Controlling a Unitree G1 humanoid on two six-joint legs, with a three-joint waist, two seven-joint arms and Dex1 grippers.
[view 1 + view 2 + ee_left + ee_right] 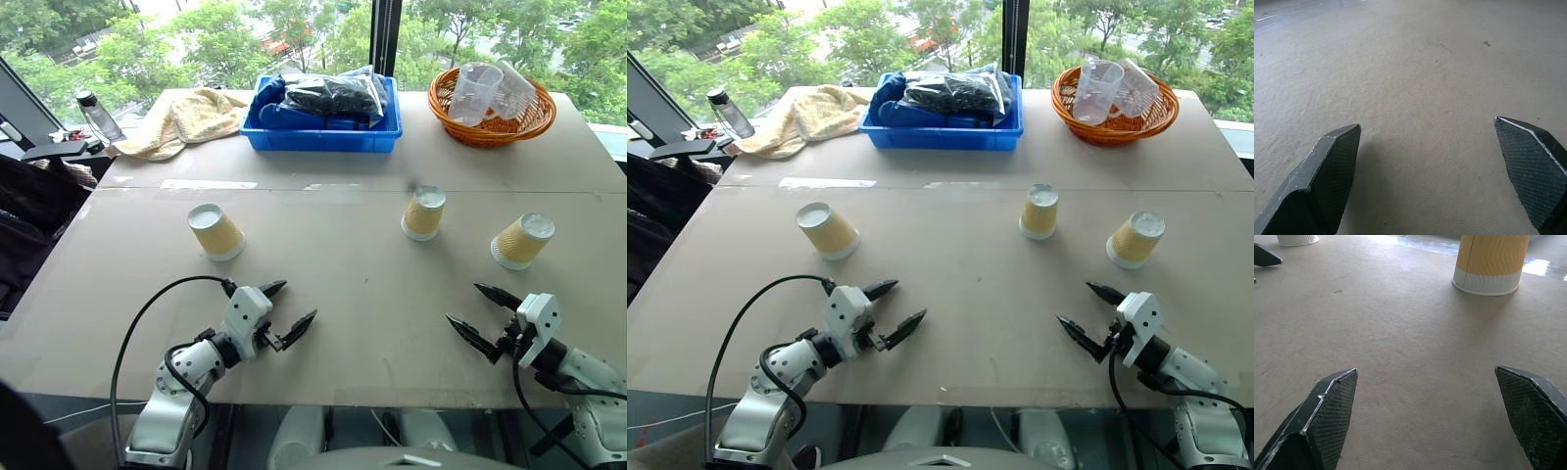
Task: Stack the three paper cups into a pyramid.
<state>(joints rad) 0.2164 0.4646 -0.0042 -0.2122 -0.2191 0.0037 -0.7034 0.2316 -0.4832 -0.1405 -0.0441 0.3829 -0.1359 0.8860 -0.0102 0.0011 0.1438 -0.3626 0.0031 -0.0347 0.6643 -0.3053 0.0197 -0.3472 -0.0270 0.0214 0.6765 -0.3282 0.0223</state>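
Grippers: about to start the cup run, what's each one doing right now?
Left gripper: open, holding nothing.
Right gripper: open, holding nothing.

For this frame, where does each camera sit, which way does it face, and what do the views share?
Left and right eye views: on the head, looking forward and down at the table, three paper cups, left gripper and right gripper, both open.
Left wrist view: along the left gripper's fingers onto bare tabletop.
Right wrist view: along the right gripper's fingers toward the middle paper cup.
Shared: the middle paper cup shows in the eye views too.
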